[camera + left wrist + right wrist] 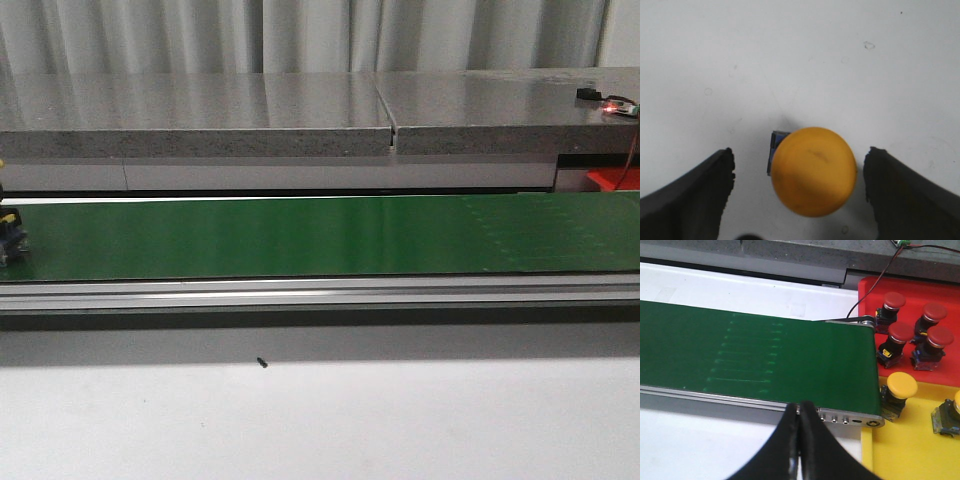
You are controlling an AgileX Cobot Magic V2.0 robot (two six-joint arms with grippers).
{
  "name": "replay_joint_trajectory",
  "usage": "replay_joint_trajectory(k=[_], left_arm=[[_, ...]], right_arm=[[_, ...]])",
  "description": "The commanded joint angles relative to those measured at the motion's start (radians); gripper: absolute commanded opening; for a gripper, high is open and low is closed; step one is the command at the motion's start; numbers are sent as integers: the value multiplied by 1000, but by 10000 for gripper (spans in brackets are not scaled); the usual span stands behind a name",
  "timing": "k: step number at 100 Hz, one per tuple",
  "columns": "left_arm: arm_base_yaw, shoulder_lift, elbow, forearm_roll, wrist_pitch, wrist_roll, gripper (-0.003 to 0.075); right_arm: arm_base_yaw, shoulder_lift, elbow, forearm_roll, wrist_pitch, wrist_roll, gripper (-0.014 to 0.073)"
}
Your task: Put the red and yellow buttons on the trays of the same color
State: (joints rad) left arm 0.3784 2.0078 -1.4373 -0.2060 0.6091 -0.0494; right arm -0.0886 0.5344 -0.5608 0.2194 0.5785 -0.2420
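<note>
A yellow dome-capped push button on a small dark square base (812,171) is seen in the left wrist view, standing on the white tabletop (800,60) between the wide-spread black fingers of the left tool (799,175); neither finger touches it. The button sits nearer one finger than the other, so a closing grip is judged likely to push it sideways or tip it off its base. The smooth rounded cap is also judged liable to squirt out if it is pinched above its widest part.

The right tool (799,440) is pressed shut and holds nothing, hanging over the near edge of the long green conveyor belt (755,360). Beyond the belt's end lie a red plastic tray (947,295) with four red buttons and a yellow plastic tray (910,450) with two yellow ones. A careless release there could knock the buttons already standing.
</note>
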Motion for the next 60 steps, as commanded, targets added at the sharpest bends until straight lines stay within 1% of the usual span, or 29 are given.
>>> replay_joint_trajectory(k=[1, 12, 24, 36, 45, 60], left_arm=[[4, -34, -31, -14, -53, -10, 505], [4, -28, -31, -14, -77, -10, 445], [4, -28, -31, -14, -105, -10, 339], [4, -28, -31, -14, -107, -10, 265], [4, -33, -31, -14, -107, -10, 245], [4, -89, 7, -9, -116, -3, 242]], right_arm=[[0, 1, -26, 9, -66, -5, -67], [0, 1, -26, 9, -66, -5, -67], [0, 1, -26, 9, -66, -5, -67], [0, 1, -26, 9, -66, -5, -67], [0, 1, -26, 9, -66, -5, -67], [0, 1, -26, 9, -66, -5, -67]])
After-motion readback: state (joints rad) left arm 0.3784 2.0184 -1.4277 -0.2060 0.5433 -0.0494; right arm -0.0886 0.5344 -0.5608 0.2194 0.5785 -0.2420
